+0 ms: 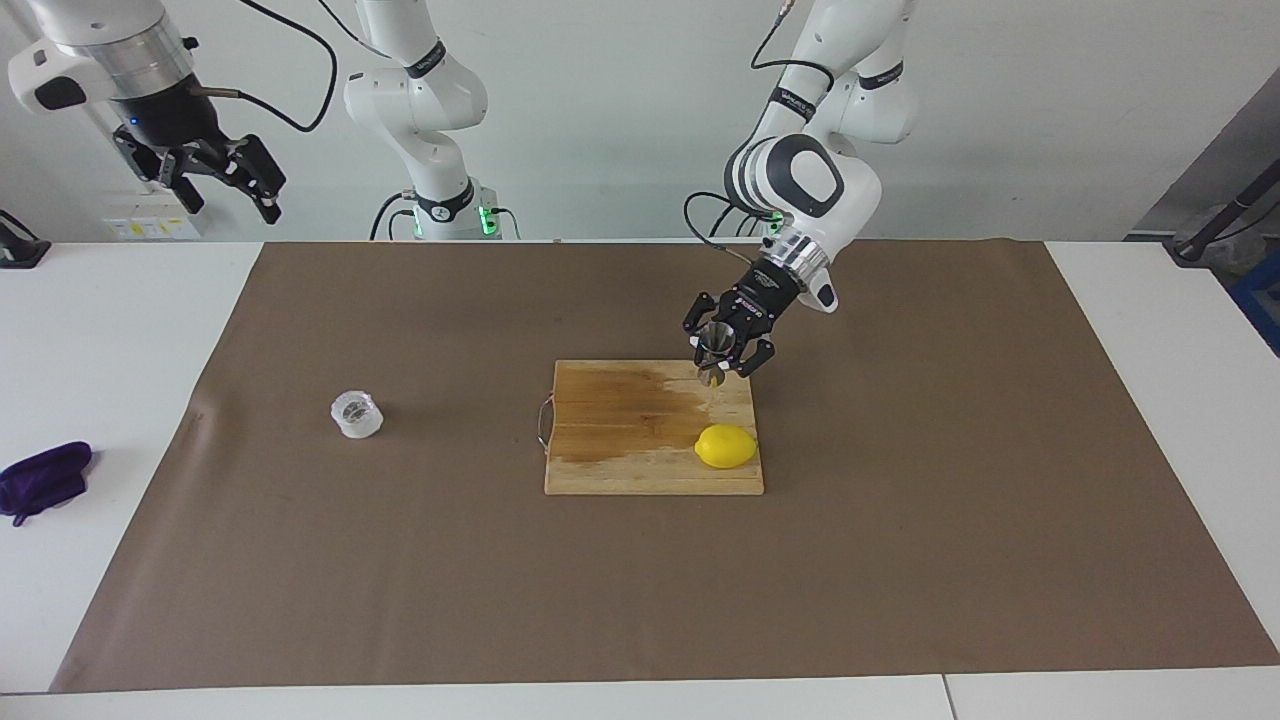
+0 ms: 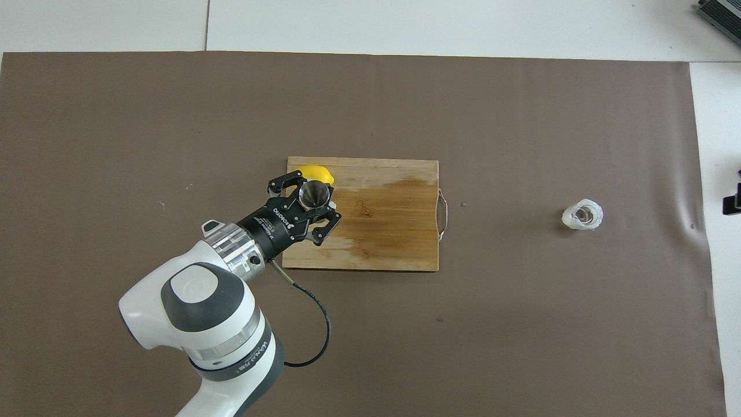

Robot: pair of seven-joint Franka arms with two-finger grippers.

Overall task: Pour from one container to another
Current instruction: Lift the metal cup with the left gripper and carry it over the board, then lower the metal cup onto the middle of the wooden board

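Note:
The steel jigger (image 1: 714, 350) is upright between the fingers of my left gripper (image 1: 722, 352), which is shut on it over the end of the wooden cutting board (image 1: 620, 440) away from its handle. The jigger is held clear of the board. From overhead its open mouth (image 2: 313, 194) shows inside the left gripper (image 2: 315, 200). The translucent plastic cup (image 1: 357, 413) stands alone on the brown mat toward the right arm's end, also seen overhead (image 2: 582, 214). My right gripper (image 1: 215, 175) waits high above the table's edge, open and empty.
A yellow lemon (image 1: 726, 446) lies on the board, farther from the robots than the jigger, and partly shows overhead (image 2: 315, 172). The board (image 2: 388, 231) has a dark wet stain and a wire handle. A purple cloth (image 1: 45, 480) lies off the mat at the right arm's end.

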